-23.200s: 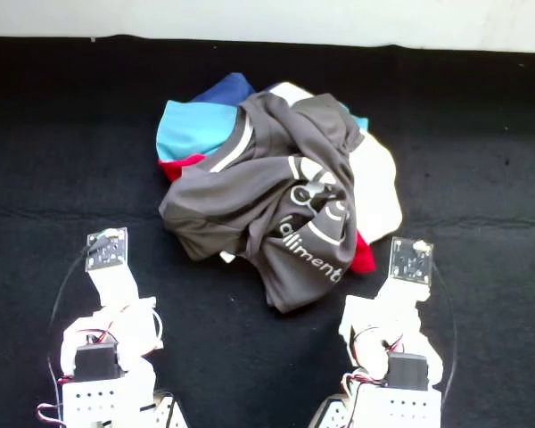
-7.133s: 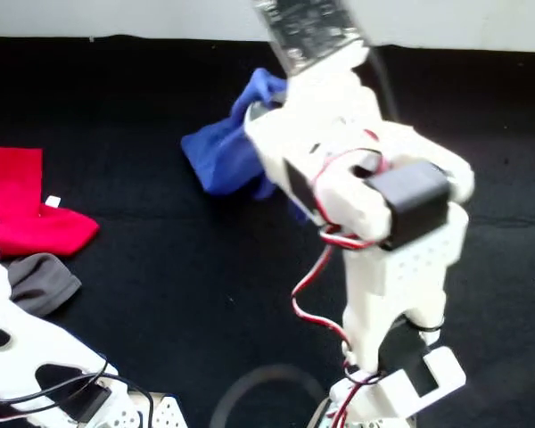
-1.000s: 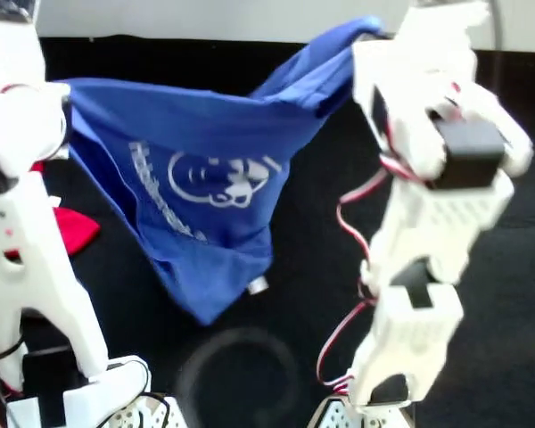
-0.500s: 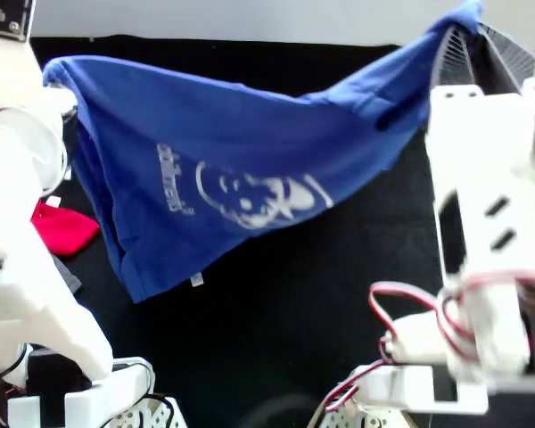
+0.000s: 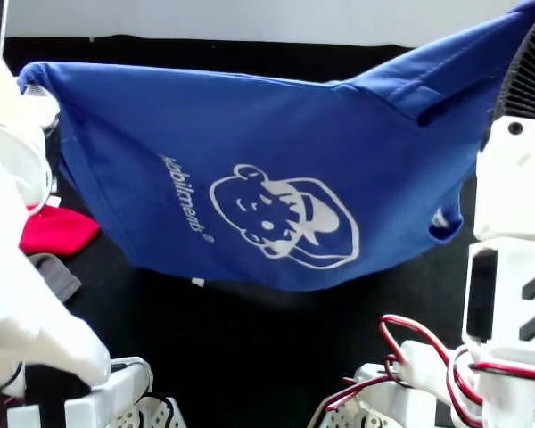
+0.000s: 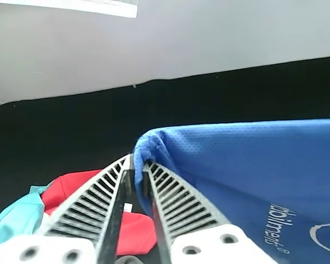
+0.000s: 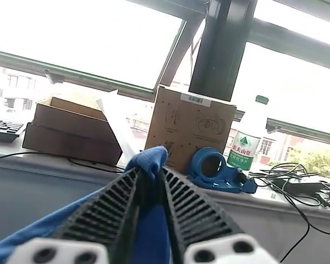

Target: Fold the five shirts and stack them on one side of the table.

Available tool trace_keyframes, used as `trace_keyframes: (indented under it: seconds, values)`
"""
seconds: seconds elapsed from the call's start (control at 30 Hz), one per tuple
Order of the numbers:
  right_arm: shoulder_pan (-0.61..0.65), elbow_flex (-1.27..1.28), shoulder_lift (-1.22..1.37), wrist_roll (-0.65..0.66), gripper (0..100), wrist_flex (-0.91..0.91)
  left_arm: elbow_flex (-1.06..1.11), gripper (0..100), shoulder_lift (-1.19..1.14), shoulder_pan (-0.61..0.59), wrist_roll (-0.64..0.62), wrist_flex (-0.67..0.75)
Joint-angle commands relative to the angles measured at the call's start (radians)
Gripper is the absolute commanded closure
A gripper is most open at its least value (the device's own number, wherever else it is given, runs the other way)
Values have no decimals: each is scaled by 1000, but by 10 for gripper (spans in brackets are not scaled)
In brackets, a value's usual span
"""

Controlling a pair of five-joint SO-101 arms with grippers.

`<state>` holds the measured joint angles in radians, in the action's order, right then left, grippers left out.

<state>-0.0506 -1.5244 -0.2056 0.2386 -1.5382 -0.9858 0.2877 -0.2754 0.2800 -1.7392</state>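
- Shirt of blue mesh fabric with a white cartoon-face print [image 5: 160, 116] hangs in the air above the black surface [image 5: 250, 357], held by two corners between the arms.
- Left claw [image 6: 136, 163] is pressed together on one bunched corner; right claw [image 7: 150, 173] pinches the opposite corner the same way.
- Compared with half a second ago, the cloth is pulled wider and flatter, its print sits nearer the middle, and the right arm stands farther out to its side.
- Crumpled red shirt [image 5: 58, 230] lies on the surface below the left end, with a grey shirt [image 5: 58, 276] just beside it and a turquoise shirt [image 6: 14, 217] next to the red one.
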Motion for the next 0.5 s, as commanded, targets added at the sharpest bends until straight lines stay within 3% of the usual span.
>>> trace_keyframes:
  seconds: [0.0,0.23,0.47]
  values:
    - [-12,5,-39,9,993,24,68,992,41,-25,-5,-18]
    - [-8,5,-107,9,993,19,360,992,110,-45,-5,-15]
    - [-10,5,-145,9,993,24,430,992,272,-45,-3,-3]
